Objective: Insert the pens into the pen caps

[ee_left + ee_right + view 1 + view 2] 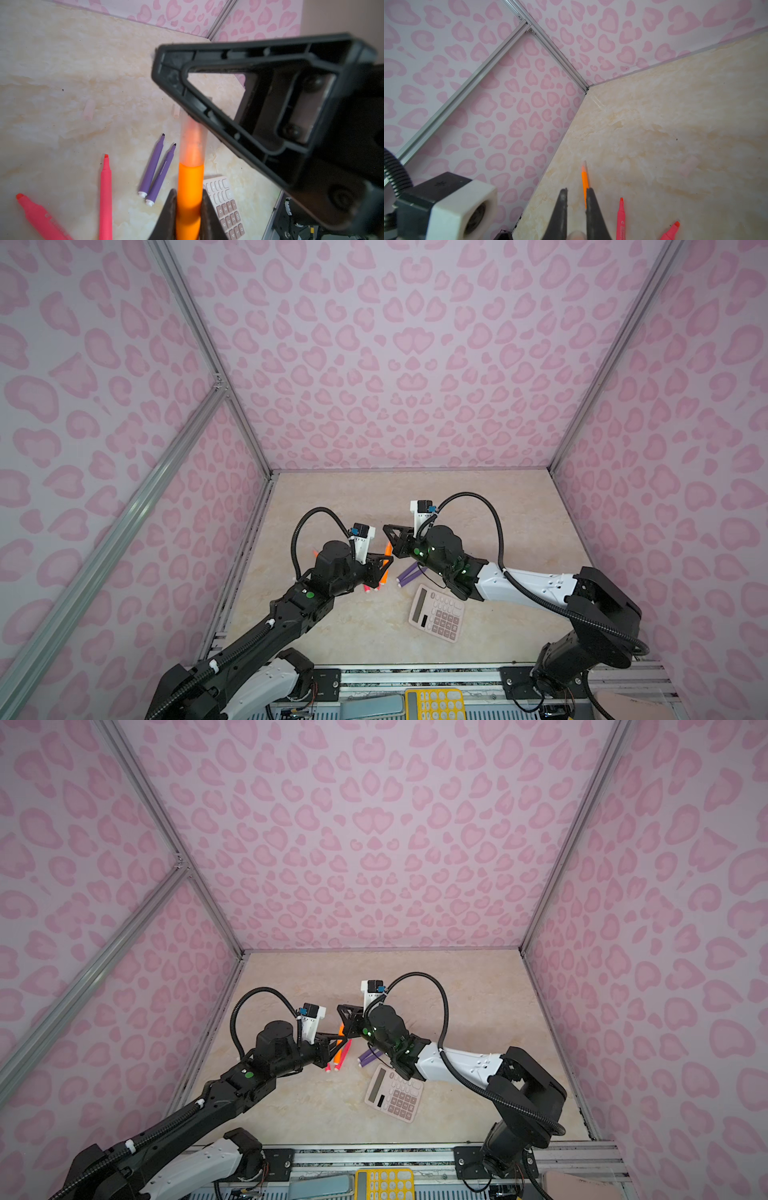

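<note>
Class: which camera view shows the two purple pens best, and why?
The left wrist view: both purple pens lie whole and sharp, tips to butts, side by side. In both top views they are small and partly hidden under the right arm. The right wrist view misses them.

1. Left arm [291, 616]: black casing is showing a green dot and a white lower shell.
2. Right arm [523, 585]: white forearm shell is showing screw holes; green lights are glowing.
3. Ribbed black cables [500, 531] are feeding white-cased wrist cameras [365, 533].
4. Left hand [386, 566], right hand [387, 529]: black triangular frames are showing.
</note>
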Controlling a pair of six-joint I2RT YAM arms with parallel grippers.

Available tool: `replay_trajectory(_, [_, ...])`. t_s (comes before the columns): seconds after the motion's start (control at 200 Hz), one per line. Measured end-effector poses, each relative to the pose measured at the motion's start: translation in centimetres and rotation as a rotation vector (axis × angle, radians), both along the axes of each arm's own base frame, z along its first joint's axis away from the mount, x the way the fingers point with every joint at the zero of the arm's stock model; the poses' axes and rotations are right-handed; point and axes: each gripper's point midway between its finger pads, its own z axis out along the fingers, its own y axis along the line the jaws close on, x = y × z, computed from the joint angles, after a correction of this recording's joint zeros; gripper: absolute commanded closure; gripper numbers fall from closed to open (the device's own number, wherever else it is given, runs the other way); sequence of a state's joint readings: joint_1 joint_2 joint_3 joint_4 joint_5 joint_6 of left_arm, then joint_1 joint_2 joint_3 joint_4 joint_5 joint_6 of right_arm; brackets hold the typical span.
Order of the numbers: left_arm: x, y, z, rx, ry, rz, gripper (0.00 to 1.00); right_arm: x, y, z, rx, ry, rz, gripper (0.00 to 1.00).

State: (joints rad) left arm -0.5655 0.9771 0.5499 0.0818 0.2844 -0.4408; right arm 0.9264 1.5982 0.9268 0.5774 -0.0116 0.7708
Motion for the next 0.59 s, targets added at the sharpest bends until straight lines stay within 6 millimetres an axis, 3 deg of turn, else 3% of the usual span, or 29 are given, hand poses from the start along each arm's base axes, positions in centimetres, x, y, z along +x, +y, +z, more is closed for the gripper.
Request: replay_trajectory(0.595, [-0.3, 1.7, -1.9, 0.067, 0.088, 0.011, 0.96, -1.1, 1.3, -2.0, 0.021, 0.016, -0.053, 1.0])
